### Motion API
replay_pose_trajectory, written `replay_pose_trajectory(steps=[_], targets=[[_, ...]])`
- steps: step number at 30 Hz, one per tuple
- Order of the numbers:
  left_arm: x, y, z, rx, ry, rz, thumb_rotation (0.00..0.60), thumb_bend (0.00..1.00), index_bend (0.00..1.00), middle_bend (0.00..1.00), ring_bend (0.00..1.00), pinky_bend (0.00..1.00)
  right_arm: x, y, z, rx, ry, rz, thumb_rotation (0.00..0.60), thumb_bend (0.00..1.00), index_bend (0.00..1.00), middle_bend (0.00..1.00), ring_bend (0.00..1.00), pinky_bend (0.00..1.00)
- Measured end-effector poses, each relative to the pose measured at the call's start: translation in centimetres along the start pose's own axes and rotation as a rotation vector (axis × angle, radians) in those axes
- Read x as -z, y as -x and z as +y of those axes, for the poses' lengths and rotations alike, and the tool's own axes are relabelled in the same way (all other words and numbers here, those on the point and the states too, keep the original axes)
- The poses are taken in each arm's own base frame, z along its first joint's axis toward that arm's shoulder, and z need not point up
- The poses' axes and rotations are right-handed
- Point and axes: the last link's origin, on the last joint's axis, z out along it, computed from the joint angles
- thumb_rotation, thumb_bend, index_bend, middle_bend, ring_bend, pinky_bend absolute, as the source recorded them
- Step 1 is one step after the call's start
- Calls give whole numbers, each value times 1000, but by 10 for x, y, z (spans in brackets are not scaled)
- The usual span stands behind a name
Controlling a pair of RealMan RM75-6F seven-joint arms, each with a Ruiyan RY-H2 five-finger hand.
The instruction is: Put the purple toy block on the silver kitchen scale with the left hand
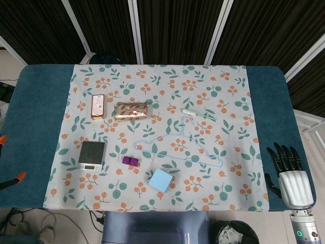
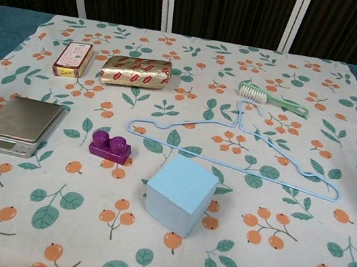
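The purple toy block (image 1: 130,161) (image 2: 110,146) lies on the patterned cloth, a short way right of the silver kitchen scale (image 1: 92,155) (image 2: 20,123), whose plate is bare. My right hand (image 1: 288,175) is held above the table's right front edge with fingers stretched and apart, holding nothing. It shows only in the head view. My left hand appears at the left edge of the head view.
A light blue cube (image 1: 161,180) (image 2: 181,193) sits just right and in front of the block. A blue wire hanger (image 1: 180,145) (image 2: 245,145), a green brush (image 1: 198,113) (image 2: 270,98), a gold-wrapped package (image 1: 132,110) (image 2: 136,71) and a small red box (image 1: 98,106) (image 2: 73,59) lie further back.
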Motion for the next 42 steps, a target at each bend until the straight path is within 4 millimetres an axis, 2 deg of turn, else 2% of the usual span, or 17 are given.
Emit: replay_pose_trajectory(steps=[19,28,35,42], targets=[[-1,-2,-5,16,-25,-16,600,74,24,0,0,76,1,-2,1,-3,8,5,600,481,90,35,15,0],[-8,-2,7,-3,65,-53,600,75,23,21,0,76,2,-7,6,-11,28,19,600,481,90,35,15,0],[-39,-4,38,-60,201,-121,600,75,23,54,0,76,1,-6,5,-10,27,13,600,481,90,35,15,0],[-68,1,97,-188,384,-237,600,80,52,101,0,76,1,-3,4,-3,27,5,600,480,90,35,15,0]])
